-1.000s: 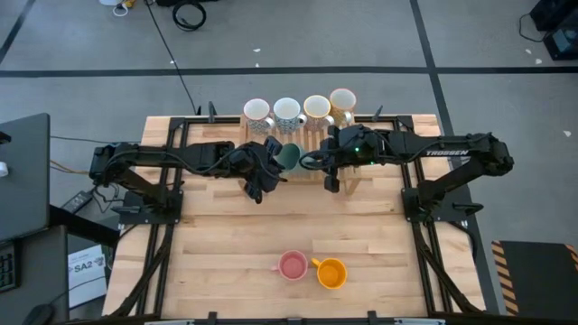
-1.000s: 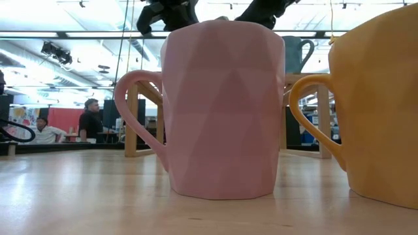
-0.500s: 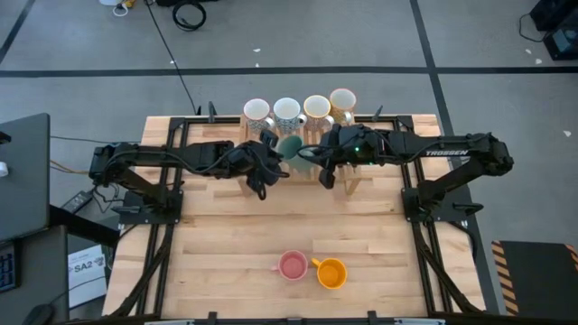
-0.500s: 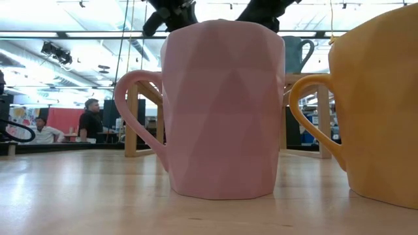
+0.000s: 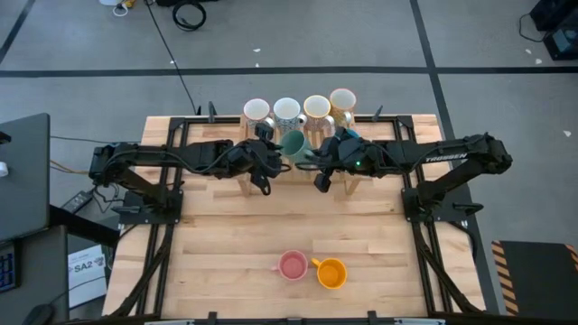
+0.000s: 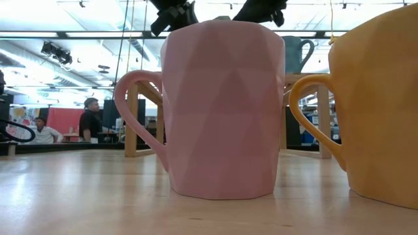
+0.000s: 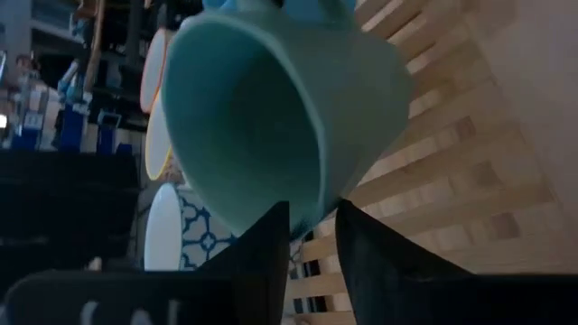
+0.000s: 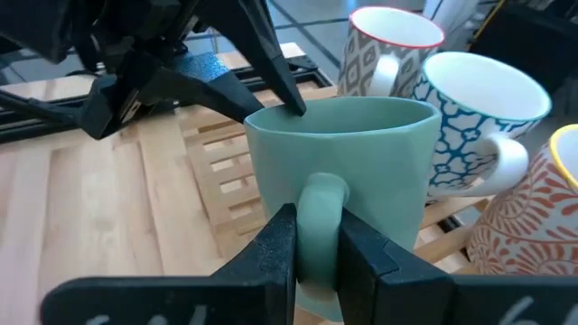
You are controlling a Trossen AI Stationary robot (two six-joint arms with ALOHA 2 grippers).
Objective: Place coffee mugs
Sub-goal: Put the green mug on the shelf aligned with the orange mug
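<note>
The green mug (image 5: pixel 293 144) is held in the air between my two grippers, over the wooden rack (image 5: pixel 348 183) at the table's far side. Its mouth faces my left gripper (image 7: pixel 312 236) and its handle faces my right gripper (image 8: pixel 316 239); only the right one is shut on it. In the low view the pink mug hides it. Several patterned white and cream mugs (image 5: pixel 287 110) stand in a row just beyond it. A pink mug (image 5: pixel 292 265) and an orange mug (image 5: pixel 331 273) stand on their bases near the table's near edge. A light blue mug (image 6: pixel 297 52) stands on the rack. My left gripper is opening to let go of the green mug's wall at the rim (image 7: pixel 302 221), one finger inside the mouth and one outside. It comes level from the table's left. The mug is lifted clear and tipped, its mouth toward this gripper. My right gripper pinches the green mug's handle (image 8: pixel 319 194) between its two fingers, one on each side of the loop. It comes from the table's right. The mug is clear of the rack's slats.
The rack's slatted top (image 8: pixel 226 181) lies right under the held mug, and the nearest patterned mugs (image 8: pixel 474 117) are close behind it. Bare tabletop (image 5: pixel 244 235) stretches between the rack and the two near mugs. A dark monitor (image 5: pixel 23 171) stands off the table's left edge.
My right gripper, still shut on the green mug, and my left, now opening, have carried it up and toward the table's far edge, closer to the row of patterned mugs. The mug has stayed between them throughout.
</note>
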